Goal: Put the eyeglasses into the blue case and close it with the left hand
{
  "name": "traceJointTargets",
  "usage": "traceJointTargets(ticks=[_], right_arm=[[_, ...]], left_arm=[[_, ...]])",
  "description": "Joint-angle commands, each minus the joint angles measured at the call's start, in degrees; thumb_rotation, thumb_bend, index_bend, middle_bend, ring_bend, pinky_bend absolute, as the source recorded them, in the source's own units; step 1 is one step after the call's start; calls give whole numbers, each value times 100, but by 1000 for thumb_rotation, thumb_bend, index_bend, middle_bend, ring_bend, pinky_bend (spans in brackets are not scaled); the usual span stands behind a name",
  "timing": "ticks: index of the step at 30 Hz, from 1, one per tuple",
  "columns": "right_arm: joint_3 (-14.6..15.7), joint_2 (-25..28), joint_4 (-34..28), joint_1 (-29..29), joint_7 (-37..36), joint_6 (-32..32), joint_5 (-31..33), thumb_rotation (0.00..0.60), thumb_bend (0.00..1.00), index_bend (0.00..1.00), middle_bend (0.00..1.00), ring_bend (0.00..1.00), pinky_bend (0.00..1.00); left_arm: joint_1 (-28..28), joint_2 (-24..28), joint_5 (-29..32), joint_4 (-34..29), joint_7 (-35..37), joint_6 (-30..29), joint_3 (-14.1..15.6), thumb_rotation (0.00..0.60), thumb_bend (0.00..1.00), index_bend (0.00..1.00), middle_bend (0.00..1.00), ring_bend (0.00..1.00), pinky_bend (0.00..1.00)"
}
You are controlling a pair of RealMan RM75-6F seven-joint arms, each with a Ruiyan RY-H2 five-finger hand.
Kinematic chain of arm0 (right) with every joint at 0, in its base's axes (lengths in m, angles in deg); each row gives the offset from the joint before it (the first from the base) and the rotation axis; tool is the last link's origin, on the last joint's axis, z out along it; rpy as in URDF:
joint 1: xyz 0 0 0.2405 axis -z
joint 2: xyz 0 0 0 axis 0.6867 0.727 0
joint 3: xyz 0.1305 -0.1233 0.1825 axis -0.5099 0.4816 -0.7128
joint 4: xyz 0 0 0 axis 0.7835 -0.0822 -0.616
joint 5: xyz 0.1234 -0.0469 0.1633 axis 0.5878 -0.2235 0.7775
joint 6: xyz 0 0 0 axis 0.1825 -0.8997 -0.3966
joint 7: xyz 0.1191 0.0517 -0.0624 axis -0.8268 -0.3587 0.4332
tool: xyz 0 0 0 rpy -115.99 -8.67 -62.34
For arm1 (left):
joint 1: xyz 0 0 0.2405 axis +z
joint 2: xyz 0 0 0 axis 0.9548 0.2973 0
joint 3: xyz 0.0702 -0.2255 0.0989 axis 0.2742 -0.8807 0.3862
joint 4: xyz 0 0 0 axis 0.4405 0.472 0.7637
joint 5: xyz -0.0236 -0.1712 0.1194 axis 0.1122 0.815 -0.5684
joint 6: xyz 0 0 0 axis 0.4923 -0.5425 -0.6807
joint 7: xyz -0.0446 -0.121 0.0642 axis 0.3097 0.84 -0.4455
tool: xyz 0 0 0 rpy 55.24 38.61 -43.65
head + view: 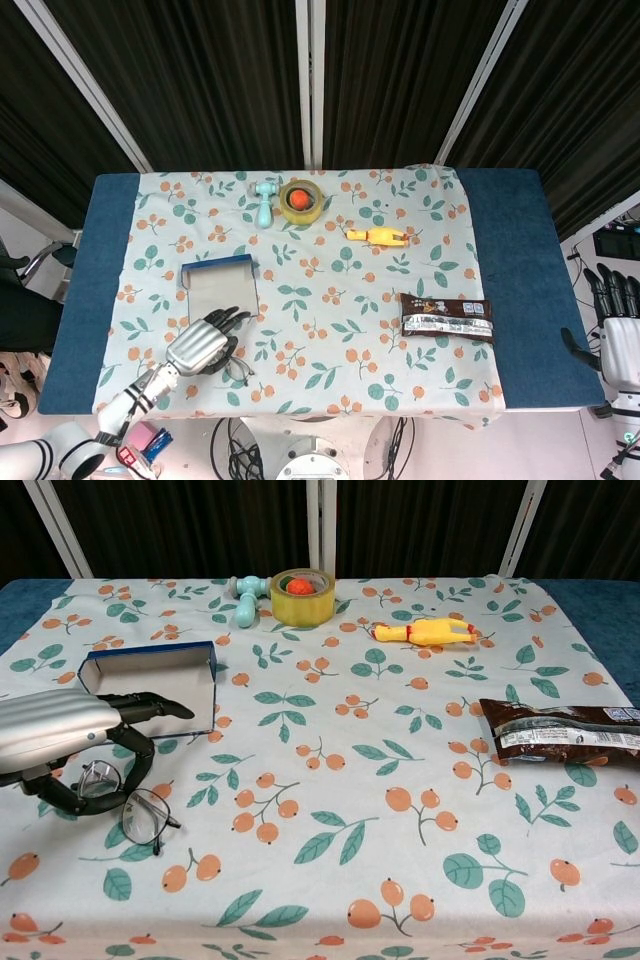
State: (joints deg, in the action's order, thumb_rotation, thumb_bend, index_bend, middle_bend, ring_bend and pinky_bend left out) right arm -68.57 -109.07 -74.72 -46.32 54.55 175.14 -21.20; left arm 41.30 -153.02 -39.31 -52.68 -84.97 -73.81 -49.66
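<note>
The eyeglasses [125,802] lie on the worktop [330,810] just in front of the blue case [160,684], and your left robot hand [62,742] is curled over them: the dark fingers [135,748] hook round the near lens while the thumb closes in from below, so the frame sits pinched in its grasp, the other lens sticking out toward the front edge. From the head view the same robot hand [203,345] covers most of the glasses, just below the case [220,288], which stands open with its pale inside showing.

Beyond the case, toward the far edge, you have a teal toy [246,592] touching a roll of yellow tape [302,598] with an orange ball inside it. Further right of the case lies a yellow rubber chicken [427,632], and nearer you on that side a dark snack packet [560,730]. Your right robot hand [617,325] hangs off the worktop, well apart from the case, fingers straight and apart, holding nothing.
</note>
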Motion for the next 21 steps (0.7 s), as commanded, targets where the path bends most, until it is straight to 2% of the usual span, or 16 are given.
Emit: traceJointTargets(ticks=[1, 7, 10, 14, 16, 21], right_arm=[[0, 2, 7, 4, -13, 4, -1, 600, 187, 0, 0, 0, 0], [-7, 3, 3, -4, -9, 7, -13, 600, 188, 0, 0, 0, 0], [-11, -6, -12, -20, 14, -2, -27, 600, 187, 0, 0, 0, 0], [6, -50, 10, -33, 40, -28, -35, 600, 188, 0, 0, 0, 0], [13, -66, 33, -30, 22, -39, -25, 600, 188, 0, 0, 0, 0], [5, -57, 110, 12, -88, -15, 28, 600, 187, 0, 0, 0, 0]], left_arm=[[11, 28, 27, -42, 29, -36, -21, 600, 419, 609, 60, 11, 150], [-58, 243, 182, -291, 54, -100, -242, 600, 440, 611, 65, 11, 150], [-160, 474, 506, -599, 1, 5, -527, 600, 434, 611, 65, 11, 151], [-366, 752, 1725, -1029, -771, 563, -1094, 600, 431, 606, 65, 11, 152], [-470, 724, 2280, -1019, -1192, 719, -1295, 600, 434, 605, 65, 11, 152], [-771, 370, 4012, -804, -2504, 898, -1583, 600, 472, 606, 65, 11, 152]])
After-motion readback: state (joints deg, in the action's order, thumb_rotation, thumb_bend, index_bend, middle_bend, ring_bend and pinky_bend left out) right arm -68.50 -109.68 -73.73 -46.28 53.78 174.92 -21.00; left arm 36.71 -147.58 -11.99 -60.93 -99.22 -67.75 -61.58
